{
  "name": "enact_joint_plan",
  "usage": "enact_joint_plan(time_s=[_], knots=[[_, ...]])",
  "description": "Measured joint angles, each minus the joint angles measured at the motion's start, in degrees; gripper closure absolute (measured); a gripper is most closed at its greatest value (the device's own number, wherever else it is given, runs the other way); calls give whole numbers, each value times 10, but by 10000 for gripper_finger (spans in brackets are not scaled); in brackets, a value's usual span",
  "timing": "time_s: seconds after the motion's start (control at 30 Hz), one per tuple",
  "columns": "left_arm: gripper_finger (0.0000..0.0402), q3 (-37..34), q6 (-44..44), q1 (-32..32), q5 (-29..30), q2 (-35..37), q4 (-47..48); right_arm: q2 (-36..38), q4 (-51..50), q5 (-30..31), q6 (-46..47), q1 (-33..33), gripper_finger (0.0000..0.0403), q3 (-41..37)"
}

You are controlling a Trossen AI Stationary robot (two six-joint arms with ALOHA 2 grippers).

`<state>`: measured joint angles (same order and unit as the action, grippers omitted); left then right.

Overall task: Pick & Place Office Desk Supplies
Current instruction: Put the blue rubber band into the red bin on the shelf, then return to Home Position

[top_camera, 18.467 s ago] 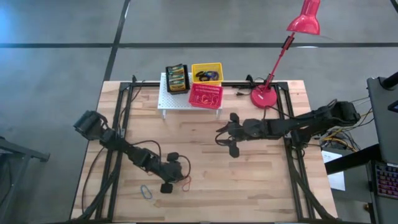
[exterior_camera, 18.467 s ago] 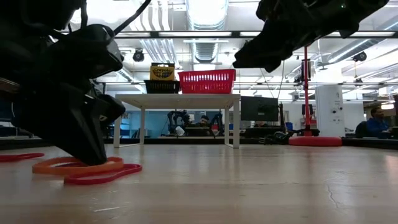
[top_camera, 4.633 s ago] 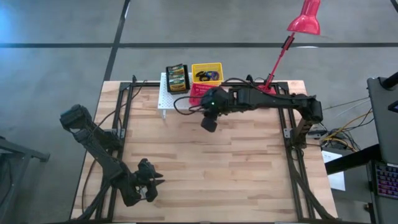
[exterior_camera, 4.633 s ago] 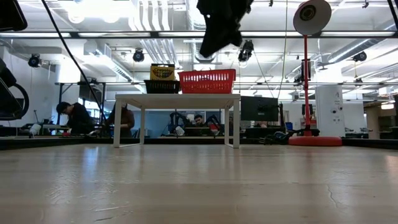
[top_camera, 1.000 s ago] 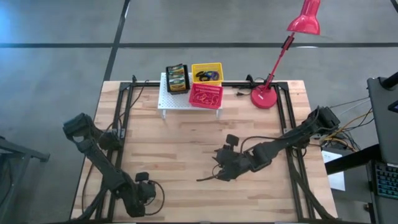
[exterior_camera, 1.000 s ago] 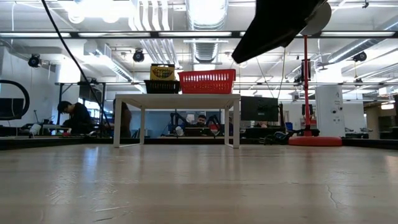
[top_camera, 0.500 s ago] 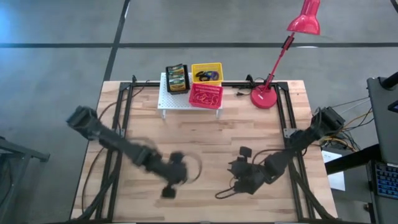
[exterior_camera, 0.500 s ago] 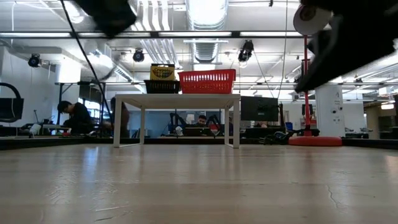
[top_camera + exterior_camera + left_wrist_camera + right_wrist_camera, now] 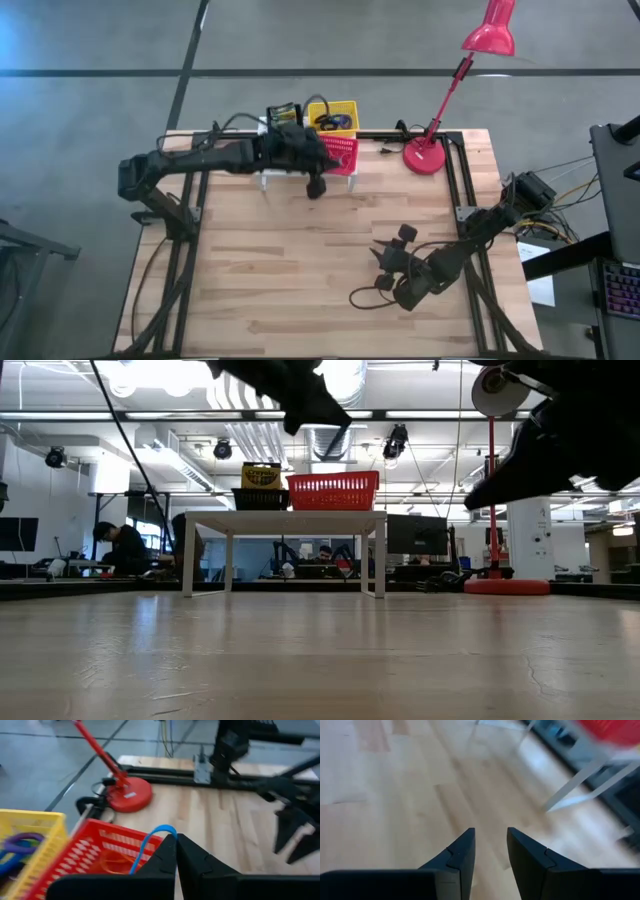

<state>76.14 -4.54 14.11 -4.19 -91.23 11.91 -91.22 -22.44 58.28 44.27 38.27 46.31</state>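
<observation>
Left gripper [image 9: 316, 187]: over the rack's [image 9: 268, 158] front edge at the table's [image 9: 300, 260] far edge, fingers pinched together on a blue loop [image 9: 150, 843], beside the red basket [image 9: 334, 153]. Yellow basket [image 9: 333, 112], holding loops, and crayon boxes [image 9: 285, 124] stand behind on the rack. Right gripper [image 9: 388, 258]: near the table's right front, fingers slightly parted, holding nothing. Lamp [image 9: 428, 155]: far right corner.

Three baskets: one yellow basket [image 9: 333, 113], one red basket [image 9: 340, 154], one black basket [image 9: 283, 124]; two arms.
</observation>
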Motion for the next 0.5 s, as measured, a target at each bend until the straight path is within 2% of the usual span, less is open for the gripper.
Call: enact_joint_plan(time_s=[0.13,0.27,0.5], knots=[[386,-7,0,51,-20,-11,-18,11,-1,42,-62,-16,294,1],[366,-7,-9,68,-19,-30,-23,33,-16,49,-105,-41,294,-2],[286,-7,-31,71,-16,-46,-3,87,-16,32,-161,-75,294,-14]])
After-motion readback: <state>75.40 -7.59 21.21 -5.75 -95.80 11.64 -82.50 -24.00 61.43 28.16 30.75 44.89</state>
